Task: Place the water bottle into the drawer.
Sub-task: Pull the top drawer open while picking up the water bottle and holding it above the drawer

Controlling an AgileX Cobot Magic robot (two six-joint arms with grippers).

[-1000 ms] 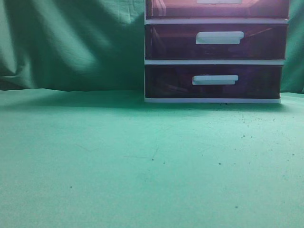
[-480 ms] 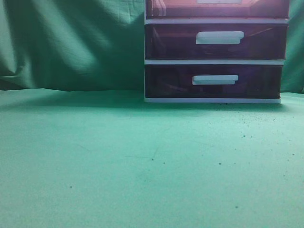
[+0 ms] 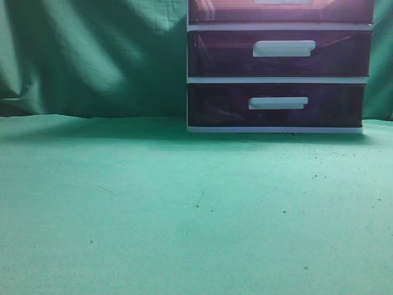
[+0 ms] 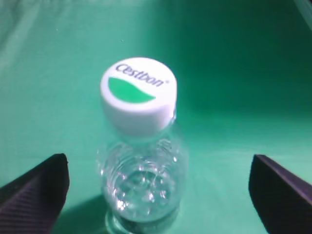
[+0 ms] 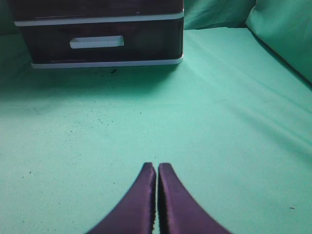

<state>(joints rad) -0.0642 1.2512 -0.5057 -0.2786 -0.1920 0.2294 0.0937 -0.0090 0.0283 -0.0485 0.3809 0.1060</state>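
Water bottle (image 4: pixel 140 161): clear, white-capped, upright on the green bench (image 3: pixel 184 203), framed between the widely spread fingers of the left tool (image 4: pixel 156 187) and not yet gripped. Drawer (image 3: pixel 280 11): top tier of the cabinet at the far right, seen fully pushed in, its handle untouched. Right tool (image 5: pixel 157 195): fingers pressed together, empty, low over the bench; opening, grasping and placing are judged outstanding.

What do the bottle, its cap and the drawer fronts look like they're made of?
Bottle: clear, glossy, probably thin plastic; its ribbed wall glints and the green cloth shows through.
Cap: opaque white, likely plastic, smooth, with a printed green logo.
Drawer fronts: dark purple and shiny, seemingly translucent plastic, with white handles.
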